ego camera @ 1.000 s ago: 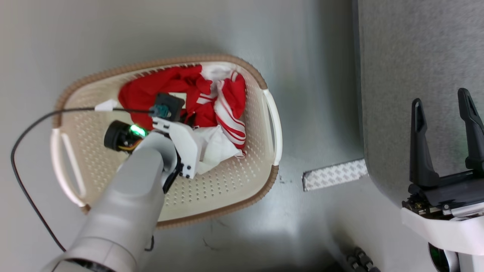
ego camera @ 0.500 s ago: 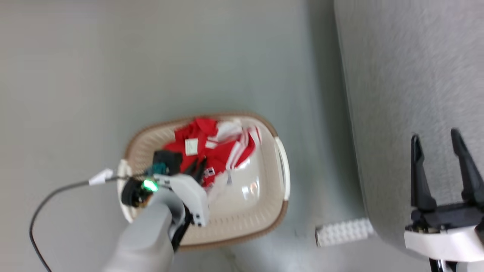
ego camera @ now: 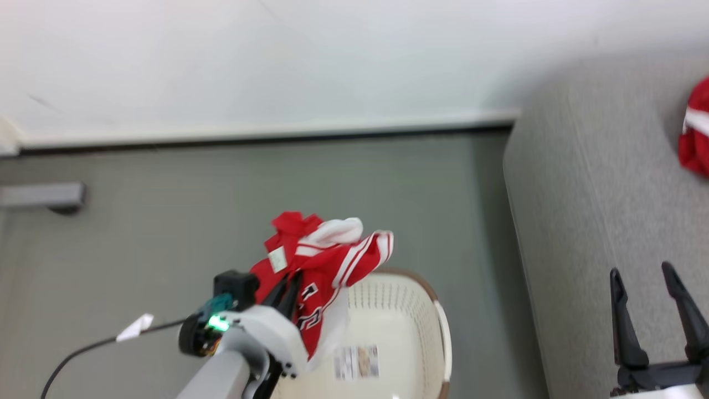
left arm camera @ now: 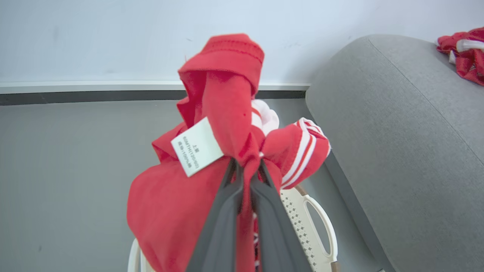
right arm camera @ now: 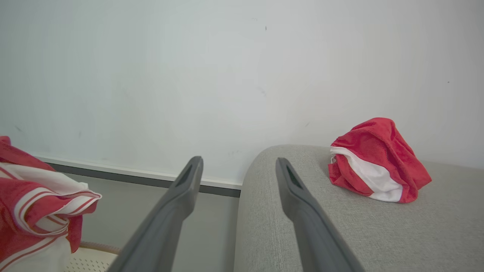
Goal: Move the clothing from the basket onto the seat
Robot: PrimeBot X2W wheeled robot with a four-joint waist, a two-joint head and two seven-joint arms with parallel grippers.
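Observation:
My left gripper is shut on a bunch of red clothing with white panels and striped trim, held up above the cream basket. In the left wrist view the fingers pinch the fabric near a white label, with the basket below. The grey seat stands to the right, and a second red and white garment lies on it. My right gripper is open over the seat with nothing between its fingers.
A white wall with a dark baseboard runs behind the grey floor. A black cable with a white tag trails from my left wrist. A grey fitting sits by the wall at far left. A printed label lies inside the basket.
My left gripper has lifted the red clothing up out of the basket. The head camera has tilted up, so wall and seat now show. The right gripper stays open.

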